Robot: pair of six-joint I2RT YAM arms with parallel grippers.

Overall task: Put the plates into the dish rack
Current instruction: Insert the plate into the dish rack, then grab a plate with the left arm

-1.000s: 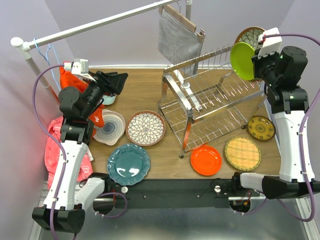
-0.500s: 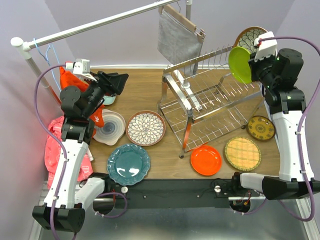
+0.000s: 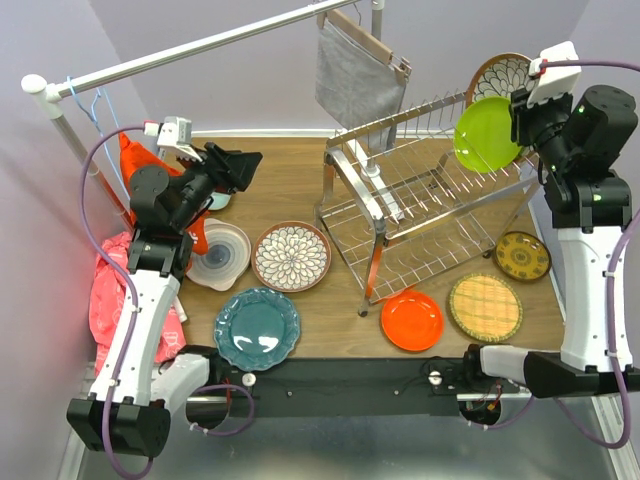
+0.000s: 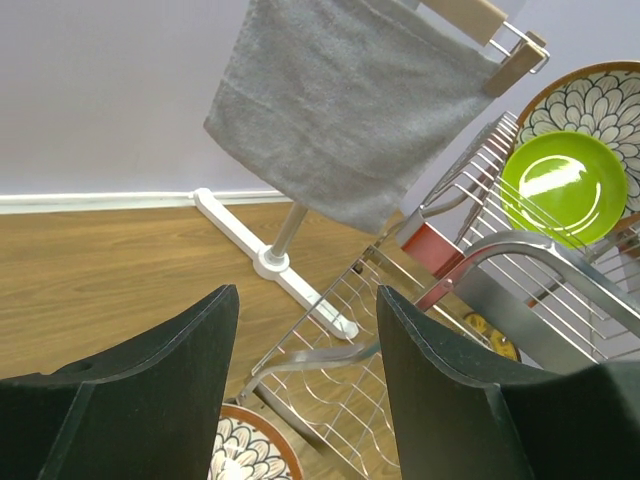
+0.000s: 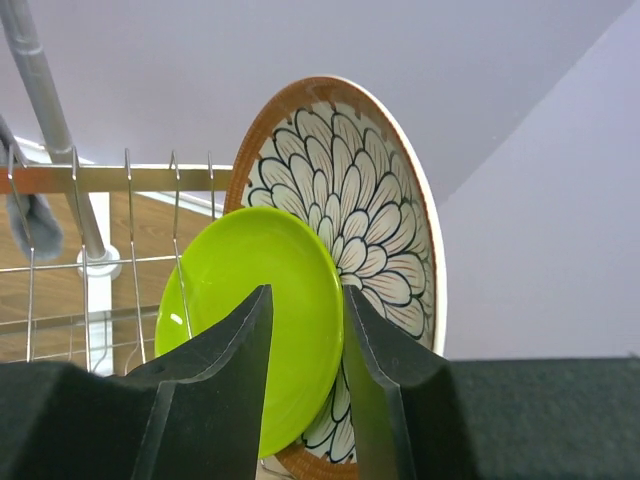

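Note:
The lime green plate (image 3: 487, 133) (image 5: 260, 300) stands on edge in the upper tier of the dish rack (image 3: 420, 200), in front of a brown-rimmed floral plate (image 3: 500, 75) (image 5: 370, 220). My right gripper (image 3: 519, 122) (image 5: 306, 292) is open, its fingers parted on either side of the lime plate's rim. My left gripper (image 3: 245, 160) (image 4: 308, 295) hangs open and empty above the table's left side. On the table lie a floral plate (image 3: 291, 256), a teal plate (image 3: 257, 328), a white-grey plate (image 3: 218, 253), an orange plate (image 3: 411, 320), a yellow woven plate (image 3: 485, 307) and a dark-yellow plate (image 3: 522, 255).
A grey cloth on a wooden hanger (image 3: 358, 70) hangs from the long white rail (image 3: 200, 45) behind the rack. Red and pink cloth (image 3: 130, 300) lies at the table's left edge. The rack's lower tier (image 3: 440, 240) holds nothing.
My right gripper's jaws have parted from the lime green plate, which now rests in the rack, and the arm has moved up slightly. The left arm shifted slightly.

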